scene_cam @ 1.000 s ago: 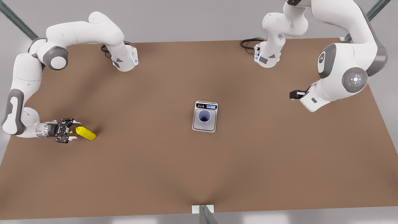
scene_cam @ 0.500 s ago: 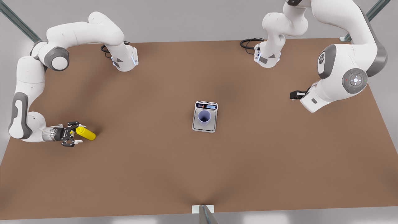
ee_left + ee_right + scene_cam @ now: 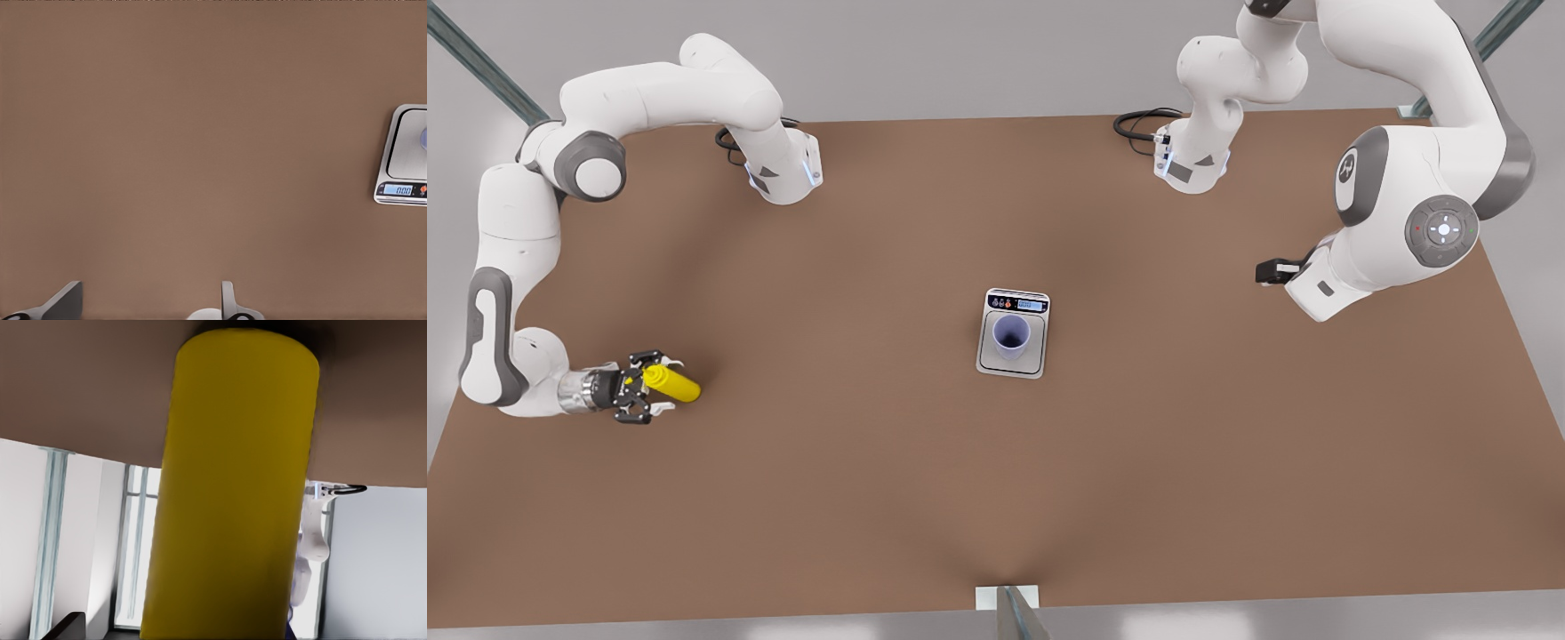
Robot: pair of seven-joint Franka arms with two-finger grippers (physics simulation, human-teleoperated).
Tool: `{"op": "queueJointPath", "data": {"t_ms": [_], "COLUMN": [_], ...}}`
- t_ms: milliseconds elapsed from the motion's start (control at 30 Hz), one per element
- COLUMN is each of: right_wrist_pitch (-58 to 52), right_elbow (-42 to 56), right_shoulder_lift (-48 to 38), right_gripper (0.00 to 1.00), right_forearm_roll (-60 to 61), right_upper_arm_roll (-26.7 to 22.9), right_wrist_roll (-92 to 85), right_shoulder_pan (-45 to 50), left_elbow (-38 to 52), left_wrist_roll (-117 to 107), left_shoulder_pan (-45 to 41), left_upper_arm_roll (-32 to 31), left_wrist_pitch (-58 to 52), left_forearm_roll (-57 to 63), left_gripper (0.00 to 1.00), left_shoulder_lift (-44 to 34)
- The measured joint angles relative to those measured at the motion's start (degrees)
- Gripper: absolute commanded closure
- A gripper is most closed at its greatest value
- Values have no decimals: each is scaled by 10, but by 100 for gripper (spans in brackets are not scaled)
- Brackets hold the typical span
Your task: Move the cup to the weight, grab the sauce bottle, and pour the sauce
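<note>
Front view, your inventory, all placed from the weight (image 3: 1014, 333): it lies flat near the middle of the table (image 3: 996, 498), display strip on its far edge. The cup (image 3: 1011, 336) stands upright on its grey plate, open mouth up, inside the plate's edges.

The sauce bottle (image 3: 671, 382) stands upright on the table, well apart from the weight toward the front view's left, its flat base end down. The right hand (image 3: 649, 389) is at the bottle's far side from the weight, fingers spread to either side of the yellow body; you cannot tell from here whether they press on it. In the right wrist view the sauce bottle (image 3: 233, 493) fills the middle, close up.

The left hand (image 3: 1268, 270) hangs above the table, well apart from the weight toward the front view's right; that arm waits. In the left wrist view its two fingertips (image 3: 63, 301) stand wide apart over bare table, nothing between them, and the weight (image 3: 403, 155) shows at the edge with part of the cup (image 3: 423, 137) on it
</note>
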Motion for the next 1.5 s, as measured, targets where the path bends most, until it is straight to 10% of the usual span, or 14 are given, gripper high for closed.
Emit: {"op": "queueJointPath", "data": {"t_ms": [467,833,1500], "right_wrist_pitch": [-2,0,7], "right_elbow": [-9,-5,6], "right_shoulder_lift": [1,1,-22], "right_gripper": [0,40,36], "right_forearm_roll": [-4,-5,-36], "right_upper_arm_roll": [13,13,29], "right_wrist_roll": [-2,-9,21], "right_shoulder_pan": [1,0,1], "left_elbow": [10,20,20], "left_wrist_roll": [0,-2,-4], "left_shoulder_pan": [0,0,0], "left_upper_arm_roll": [0,0,-1], "left_wrist_pitch": [1,-2,-5], "left_forearm_roll": [0,0,-1], "left_gripper": [0,0,0], "left_shoulder_lift": [2,7,4]}}
